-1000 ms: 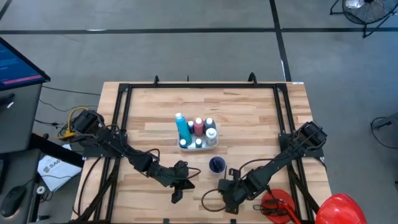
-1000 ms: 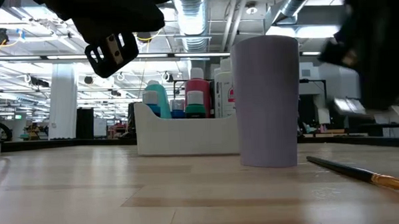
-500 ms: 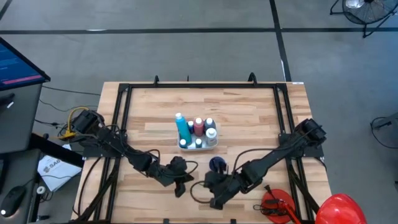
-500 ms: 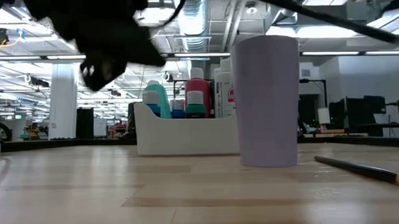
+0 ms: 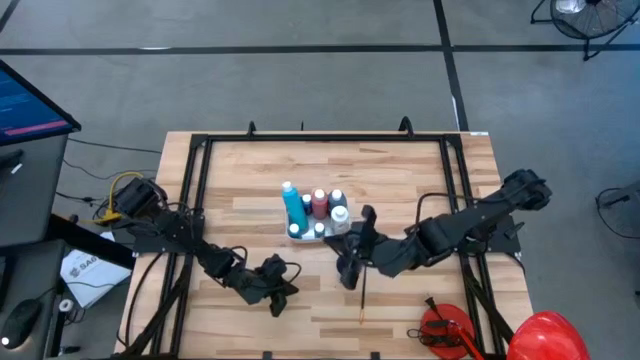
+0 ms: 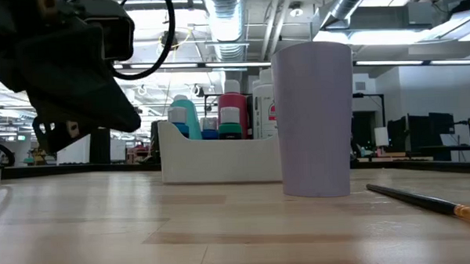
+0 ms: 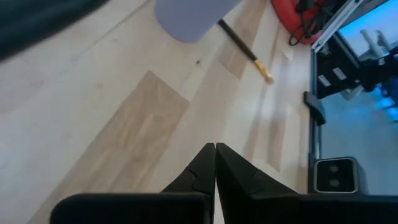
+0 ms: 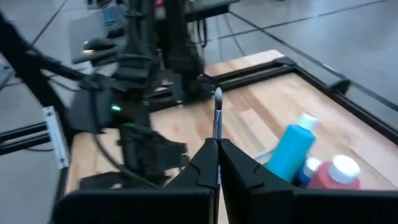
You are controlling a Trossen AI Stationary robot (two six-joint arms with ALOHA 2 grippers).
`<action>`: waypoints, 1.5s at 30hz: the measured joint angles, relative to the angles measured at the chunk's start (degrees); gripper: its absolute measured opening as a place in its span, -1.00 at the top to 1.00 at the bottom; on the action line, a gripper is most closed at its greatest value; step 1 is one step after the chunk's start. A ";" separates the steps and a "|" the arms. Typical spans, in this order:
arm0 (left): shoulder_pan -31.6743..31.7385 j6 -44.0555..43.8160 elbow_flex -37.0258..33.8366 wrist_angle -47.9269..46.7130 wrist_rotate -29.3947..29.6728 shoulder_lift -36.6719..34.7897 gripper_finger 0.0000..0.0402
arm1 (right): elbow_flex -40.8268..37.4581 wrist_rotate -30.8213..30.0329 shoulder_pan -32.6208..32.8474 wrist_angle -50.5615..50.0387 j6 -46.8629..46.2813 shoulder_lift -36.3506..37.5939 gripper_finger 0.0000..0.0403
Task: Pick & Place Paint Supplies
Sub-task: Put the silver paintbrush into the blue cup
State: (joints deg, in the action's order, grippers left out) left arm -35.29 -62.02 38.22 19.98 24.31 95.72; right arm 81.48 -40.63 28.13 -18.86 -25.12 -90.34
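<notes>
My right gripper [image 5: 345,255] hangs above the table just near-right of the white caddy [image 5: 322,230], shut on a thin brush [image 8: 217,115]. The caddy holds a light blue bottle [image 5: 293,206], a red one [image 5: 319,203] and white-capped ones. A second brush [image 5: 362,300] lies flat on the wood beside the pale purple cup [image 6: 313,117]. In the high view my right gripper hides that cup. My left gripper [image 5: 275,298] hovers low over the near left part of the table, shut on nothing [image 7: 215,155]. My right gripper pinches the brush between its two fingers. The silver ferrule and bristle tip [image 8: 217,102] stick out past the fingertips, and the fingers hide the handle. The brush is lifted clear of the table.
A red tool with a black handle [image 5: 445,330] and a red dome [image 5: 545,335] sit at the near right corner. Black frame rails [image 5: 195,190] run along the table's sides. Bare wood lies in front of the cup [image 6: 223,226].
My right gripper has risen from the table near the front edge and gone toward the cup and caddy, tipping from pointing down to nearer level. It has carried one brush up with it. My left gripper has sunk toward the table and rolled.
</notes>
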 joint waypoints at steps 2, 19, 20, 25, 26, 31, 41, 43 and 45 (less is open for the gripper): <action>0.00 0.02 0.00 1.34 -0.03 0.00 0.99 | -4.52 -1.14 -0.24 4.59 -0.36 1.40 1.00; 0.00 0.02 0.00 2.93 -9.48 -3.03 0.99 | -31.50 -16.47 4.94 36.78 -1.75 5.61 1.00; 0.02 0.13 0.00 2.84 -9.52 -3.69 0.99 | -32.29 -16.70 5.05 37.23 -1.75 5.13 1.00; 0.31 3.08 -0.07 1.71 -9.63 -6.72 0.99 | -35.52 -17.53 5.72 43.84 -1.51 2.95 1.00; 0.31 4.12 -0.07 1.59 -9.60 -7.45 0.99 | -36.27 -17.59 5.96 44.08 -1.89 2.85 1.00; 1.05 6.08 -0.07 -0.61 -9.39 -9.70 0.99 | -39.07 -17.97 6.15 44.74 -5.26 2.84 1.00; 3.14 6.08 -0.07 -2.05 -9.35 -10.38 0.99 | -41.21 -17.92 6.09 45.04 -10.01 2.86 0.92; 3.19 6.08 -0.07 -2.05 -9.35 -10.38 0.99 | -41.21 -17.93 5.86 45.11 -10.29 2.86 0.86; 3.19 6.11 -0.07 -2.04 -9.36 -10.38 0.99 | -41.21 -17.93 5.83 45.09 -11.08 2.86 0.80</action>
State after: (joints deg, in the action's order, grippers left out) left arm -32.10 -55.91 38.15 17.94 14.95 85.34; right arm 40.27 -58.55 33.95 26.23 -36.21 -87.48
